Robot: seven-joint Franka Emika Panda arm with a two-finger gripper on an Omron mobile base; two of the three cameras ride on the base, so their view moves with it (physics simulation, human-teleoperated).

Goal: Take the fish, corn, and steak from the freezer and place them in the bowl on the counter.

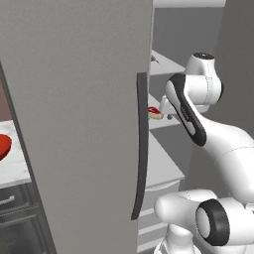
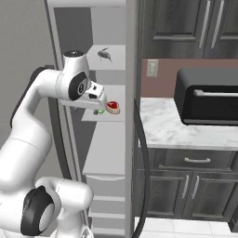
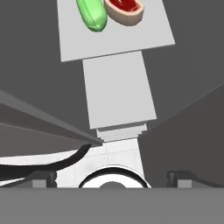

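The freezer (image 2: 69,28) stands open, its door (image 1: 74,124) swung wide. On the middle shelf (image 3: 113,43) the red steak (image 2: 113,107) lies beside the green corn (image 2: 99,111); the hand view shows the steak (image 3: 127,11) to the right of the corn (image 3: 92,15). The dark fish (image 2: 104,54) lies one shelf higher. My gripper (image 2: 100,103) hovers in front of the shelf, short of the corn and steak, open, nothing between its fingertips (image 3: 43,177). The red bowl (image 1: 2,146) sits on the marble counter (image 1: 15,168) left of the door.
The door's long dark handle (image 1: 141,149) hangs close to my arm. Pale drawers (image 2: 109,186) fill the freezer's lower part. Right of the freezer, a black toaster oven (image 2: 209,95) stands on a marble worktop (image 2: 162,130) over dark cabinets.
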